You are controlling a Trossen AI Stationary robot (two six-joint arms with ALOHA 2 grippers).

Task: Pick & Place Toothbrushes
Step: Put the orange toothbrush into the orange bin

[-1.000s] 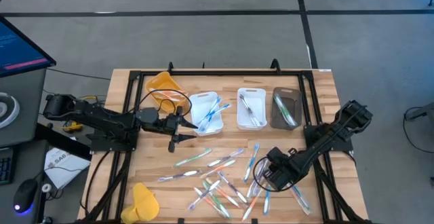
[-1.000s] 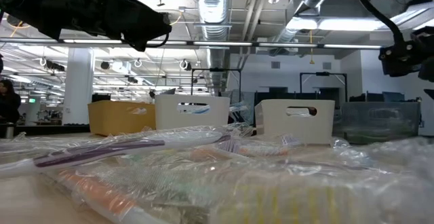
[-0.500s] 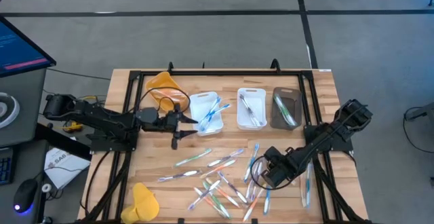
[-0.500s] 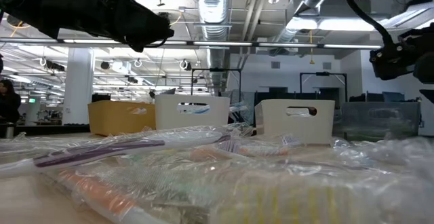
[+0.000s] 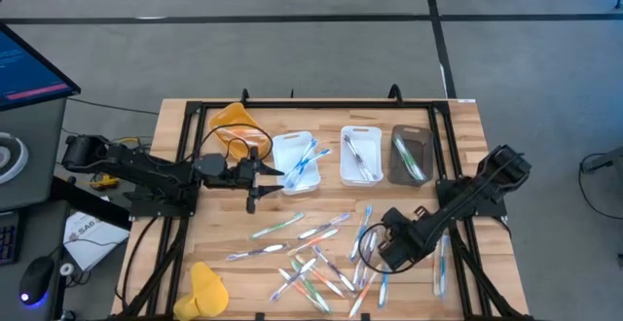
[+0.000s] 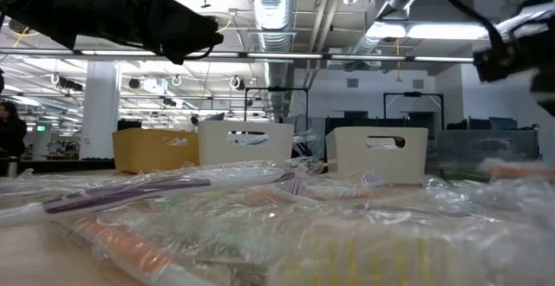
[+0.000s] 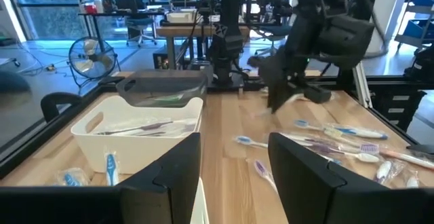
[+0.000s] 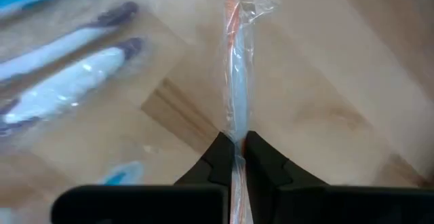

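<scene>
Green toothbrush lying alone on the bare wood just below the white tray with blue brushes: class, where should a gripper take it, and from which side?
Take the green toothbrush at mid-handle, coming straight down from above with the fingers across its narrow width. It lies flat on the table, with bare wood on both long sides.

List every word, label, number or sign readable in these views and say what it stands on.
No text can be read in any view.
White paper beside the table's left edge: dark print, too small to read.
Blue monitor at upper left: lines of text, too blurred to read.
Wrapped toothbrushes: no legible print.
</scene>
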